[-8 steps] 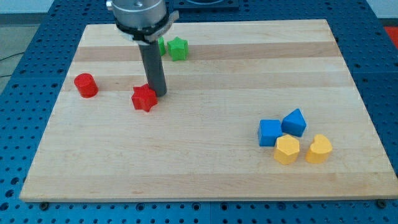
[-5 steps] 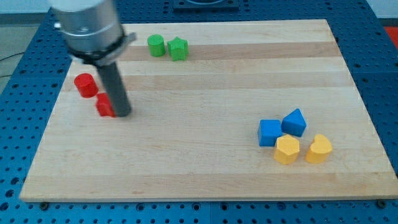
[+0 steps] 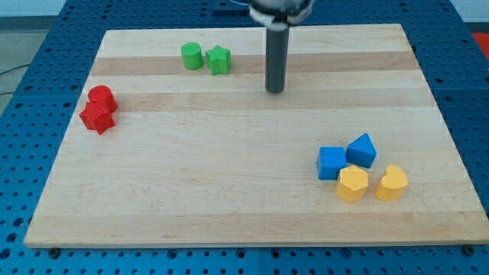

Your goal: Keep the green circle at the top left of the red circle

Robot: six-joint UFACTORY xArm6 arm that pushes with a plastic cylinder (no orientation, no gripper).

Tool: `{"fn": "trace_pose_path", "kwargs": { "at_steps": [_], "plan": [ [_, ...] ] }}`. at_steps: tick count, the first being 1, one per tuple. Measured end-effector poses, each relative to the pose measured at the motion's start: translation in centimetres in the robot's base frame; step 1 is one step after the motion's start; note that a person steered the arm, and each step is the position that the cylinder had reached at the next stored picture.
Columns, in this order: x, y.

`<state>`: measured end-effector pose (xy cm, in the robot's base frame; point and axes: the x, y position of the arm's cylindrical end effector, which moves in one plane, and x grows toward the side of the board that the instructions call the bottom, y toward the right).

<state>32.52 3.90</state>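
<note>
While you look at the upper middle of the bench [image 3: 252, 191], you will find my tip [image 3: 275, 90] standing on bare wood, touching no block. This arm carries no hand, only the straight dark rod, so nothing is grasped or clenched.

Nearest to my tip, toward the view's left, sits the green star-shaped block [image 3: 219, 59], and just beside it on its left the green circle [image 3: 192, 56]; the two stand close together near the view's top edge, and you may not be able to tell whether they touch. Both are well apart from my tip.

Farther out, near the view's left edge, you see the red circle [image 3: 101, 98] with the red star-shaped block [image 3: 98, 118] pressed against its lower side. The green circle lies above and to the right of the red circle, well apart from it.

At the view's lower right, far from my tip, four blocks cluster: a blue cube [image 3: 331, 163], a blue angular block [image 3: 361, 150] at its upper right, a yellow hexagonal block [image 3: 352, 184] below them, and a yellow heart-shaped block [image 3: 392, 183] at the right end.
</note>
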Motion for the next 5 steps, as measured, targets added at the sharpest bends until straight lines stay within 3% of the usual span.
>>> {"fn": "trace_pose_path", "kwargs": {
  "at_steps": [1,2,3,4,5],
  "plan": [
    [-5.6,-3.6],
    [-6.0,-11.8],
    [-2.5,-16.3],
    [-2.7,-19.8],
    [-4.9,-17.1]
  ]
}}
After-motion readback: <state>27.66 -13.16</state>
